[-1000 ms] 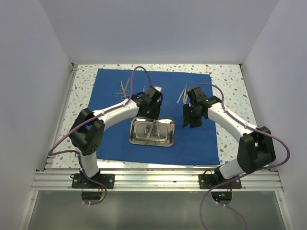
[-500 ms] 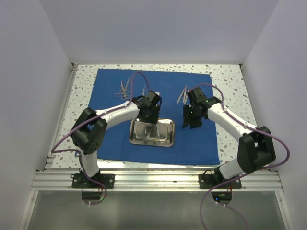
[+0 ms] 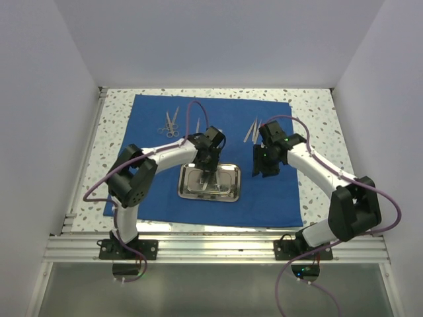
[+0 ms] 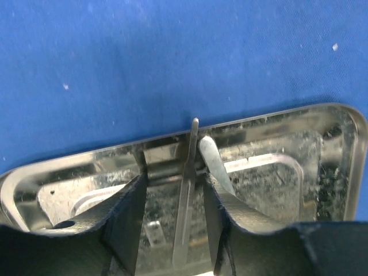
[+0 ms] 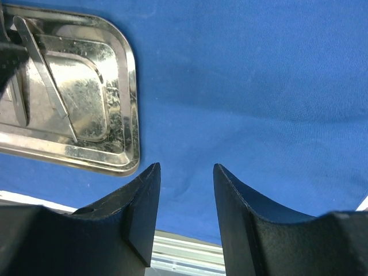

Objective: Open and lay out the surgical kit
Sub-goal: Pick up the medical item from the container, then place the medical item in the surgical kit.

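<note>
Robotics lab test cell, plain white walls (image 3: 218, 39), speckled tabletop (image 3: 312, 104), aluminium rail (image 3: 218, 247) at near edge

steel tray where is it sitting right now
In the top view the steel tray lies on the blue cloth, mid-width toward the near edge, under the left gripper, with the right gripper to its right.

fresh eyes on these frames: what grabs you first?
The royal-blue cloth spread flat, with the shiny steel tray sitting near its centre. The left tool is down in the tray, open and straddling a thin metal instrument, while the right tool hangs open over bare cloth to the right of the tray. More instruments lie near the cloth's far edge.
</note>
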Tool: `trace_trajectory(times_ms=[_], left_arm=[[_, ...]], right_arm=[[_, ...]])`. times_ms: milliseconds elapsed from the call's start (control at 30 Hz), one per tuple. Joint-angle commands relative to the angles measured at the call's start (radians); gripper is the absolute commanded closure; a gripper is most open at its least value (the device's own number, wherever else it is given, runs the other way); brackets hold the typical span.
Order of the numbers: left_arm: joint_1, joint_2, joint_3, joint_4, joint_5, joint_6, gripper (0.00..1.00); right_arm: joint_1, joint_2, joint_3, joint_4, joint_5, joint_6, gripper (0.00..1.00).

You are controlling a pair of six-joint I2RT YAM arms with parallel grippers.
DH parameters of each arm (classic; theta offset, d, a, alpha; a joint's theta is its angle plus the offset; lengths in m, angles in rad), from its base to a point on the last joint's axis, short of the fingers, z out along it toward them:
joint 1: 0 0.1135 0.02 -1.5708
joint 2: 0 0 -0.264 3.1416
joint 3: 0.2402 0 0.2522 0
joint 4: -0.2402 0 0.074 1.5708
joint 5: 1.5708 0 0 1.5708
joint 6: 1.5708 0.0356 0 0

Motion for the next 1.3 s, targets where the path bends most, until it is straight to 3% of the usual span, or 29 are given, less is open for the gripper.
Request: trace_trajectory(times_ms=[0, 133, 233, 267, 333, 467, 733, 1167, 1200, 1267], left_arm=[[-0.006, 0.036, 0.031, 0.033, -0.024, 0.015, 0.54], [-0.006, 0.056, 0.035, 0.039, -0.021, 0.018, 0.59], [-0.006, 0.067, 0.035, 0.036, -0.019, 0.021, 0.73], [-0.006, 0.070, 0.037, 0.036, -0.019, 0.021, 0.86], [-0.006, 0.066, 0.049, 0.022, -0.024, 0.027, 1.00], [-0.005, 0.043, 0.101, -0.016, -0.048, 0.050, 1.00], [0.056, 0.084, 0.359, -0.105, -0.117, 0.145, 1.00], [0.234, 0.533, 0.934, -0.061, -0.206, 0.184, 1.00], [0.241, 0.543, 0.942, -0.046, -0.203, 0.191, 0.96], [0.254, 0.553, 0.954, -0.006, -0.208, 0.196, 0.64]], right_arm=[[0.003, -0.044, -0.009, -0.010, 0.016, 0.002, 0.54], [0.001, -0.047, -0.019, -0.010, 0.019, 0.007, 0.54], [0.001, -0.049, -0.020, -0.012, 0.021, 0.007, 0.54], [0.003, -0.049, -0.019, -0.012, 0.021, 0.008, 0.54], [0.001, -0.044, -0.016, -0.012, 0.021, 0.008, 0.54], [0.001, -0.038, -0.006, -0.010, 0.025, 0.011, 0.54], [0.001, -0.035, 0.001, -0.021, 0.034, 0.021, 0.54], [0.001, -0.050, 0.032, -0.091, 0.047, 0.021, 0.54], [0.001, -0.053, 0.032, -0.094, 0.050, 0.022, 0.54], [0.003, -0.061, 0.024, -0.101, 0.051, 0.027, 0.54]])
